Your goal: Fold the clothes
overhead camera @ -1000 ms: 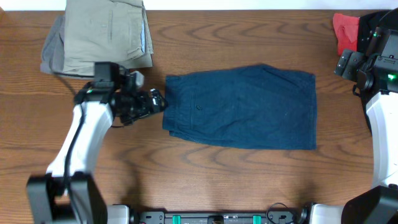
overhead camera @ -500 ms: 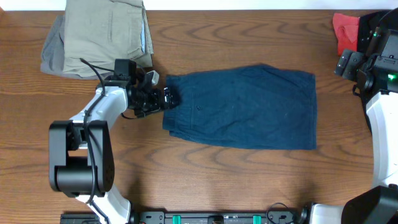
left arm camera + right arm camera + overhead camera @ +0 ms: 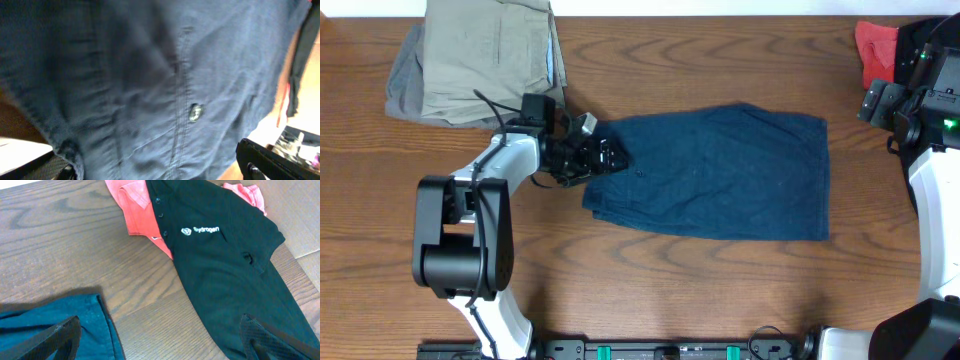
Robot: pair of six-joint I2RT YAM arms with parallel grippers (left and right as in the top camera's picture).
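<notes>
Since the left end effector (image 3: 605, 157) sits low over the waistband end of the navy shorts (image 3: 720, 185), jaws spread wide with cloth filling the gap between them, the chief risk I judge is a poor pinch. Closing here could catch only the top layer, or bunch the fabric near the pocket button (image 3: 195, 112). A fold would then drag the shorts askew across the tabletop (image 3: 670, 300) instead of laying one half cleanly over the other.

The shorts lie flat at the middle of the tabletop, near the khaki piece (image 3: 490, 55) stacked on the grey piece (image 3: 405, 90) at the far left corner. A wide sweep of the arm could nudge that stack.

The right end effector (image 3: 160, 330) hovers wide and empty near the black shirt (image 3: 225, 255) and coral-red piece (image 3: 137, 210).

No container is in view; the garments lie on the tabletop or on one another.
</notes>
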